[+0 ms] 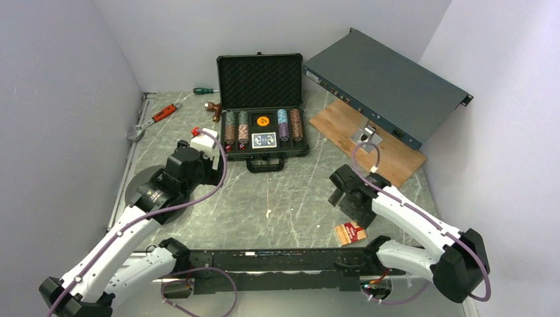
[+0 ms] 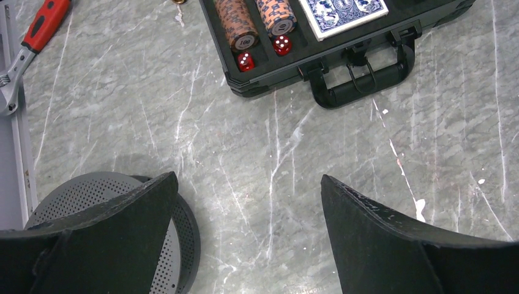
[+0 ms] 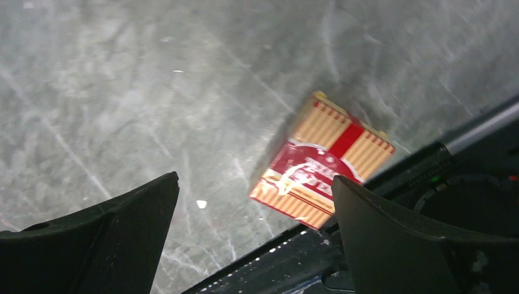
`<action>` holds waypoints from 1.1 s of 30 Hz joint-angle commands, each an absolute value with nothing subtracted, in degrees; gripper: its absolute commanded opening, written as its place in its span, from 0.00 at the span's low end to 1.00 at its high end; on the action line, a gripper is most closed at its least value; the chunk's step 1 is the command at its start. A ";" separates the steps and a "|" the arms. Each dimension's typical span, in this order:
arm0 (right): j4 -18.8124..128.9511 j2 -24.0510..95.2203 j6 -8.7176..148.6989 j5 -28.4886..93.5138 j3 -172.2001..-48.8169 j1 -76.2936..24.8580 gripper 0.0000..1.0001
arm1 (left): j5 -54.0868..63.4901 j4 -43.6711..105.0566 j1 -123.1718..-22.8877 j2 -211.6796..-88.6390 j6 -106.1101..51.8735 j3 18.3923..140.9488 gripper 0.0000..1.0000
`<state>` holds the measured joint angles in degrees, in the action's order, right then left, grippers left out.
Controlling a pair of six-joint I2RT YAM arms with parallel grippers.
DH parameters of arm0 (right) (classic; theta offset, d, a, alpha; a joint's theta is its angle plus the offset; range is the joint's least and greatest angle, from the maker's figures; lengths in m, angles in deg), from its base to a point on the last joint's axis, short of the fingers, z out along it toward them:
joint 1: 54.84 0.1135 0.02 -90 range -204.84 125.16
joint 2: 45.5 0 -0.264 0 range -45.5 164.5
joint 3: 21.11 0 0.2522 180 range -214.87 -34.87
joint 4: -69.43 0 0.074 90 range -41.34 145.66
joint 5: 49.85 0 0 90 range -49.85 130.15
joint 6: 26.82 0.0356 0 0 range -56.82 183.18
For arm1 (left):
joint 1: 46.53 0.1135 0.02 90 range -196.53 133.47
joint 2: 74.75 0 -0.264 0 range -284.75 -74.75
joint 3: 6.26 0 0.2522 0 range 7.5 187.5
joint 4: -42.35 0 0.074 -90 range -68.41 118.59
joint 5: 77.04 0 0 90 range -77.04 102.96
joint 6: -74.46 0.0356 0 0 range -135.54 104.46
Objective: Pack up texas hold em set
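Note:
The black case [image 1: 264, 148] lies open at the back centre, its foam lid [image 1: 260, 80] upright. Inside are striped chip stacks [image 1: 230, 129], a blue card deck [image 1: 263, 139] and red dice [image 2: 245, 61]. A red card deck [image 1: 349, 232] lies on the table by the near rail; the right wrist view shows it [image 3: 321, 160]. My left gripper [image 1: 210, 166] is open and empty, in front of the case's left corner. My right gripper [image 1: 343, 195] is open and empty, just above and beside the red deck, which lies near its right finger [image 3: 392, 239].
A long grey-green rack box [image 1: 386, 82] leans on a wooden board [image 1: 389, 155] at the back right. A red-handled wrench [image 1: 153, 119], a green screwdriver [image 1: 206, 90] and a round perforated disc [image 2: 98, 196] lie at the left. A black rail [image 1: 277, 257] runs along the near edge.

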<state>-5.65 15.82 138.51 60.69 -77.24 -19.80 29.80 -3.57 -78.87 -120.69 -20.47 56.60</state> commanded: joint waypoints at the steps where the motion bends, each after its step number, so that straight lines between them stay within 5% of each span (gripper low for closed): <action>1: -13.28 10.91 150.73 59.12 -72.95 -19.51 1.00 | 30.30 -2.30 -78.70 -119.67 -19.43 56.66 0.93; 13: -12.66 1.65 160.08 55.55 -65.33 -19.51 1.00 | 29.82 -1.89 -78.70 -119.53 -19.11 56.37 0.91; 33: -10.61 12.28 160.75 54.74 -65.35 -19.51 0.94 | 29.44 -1.82 -78.68 -119.84 -18.88 56.37 0.91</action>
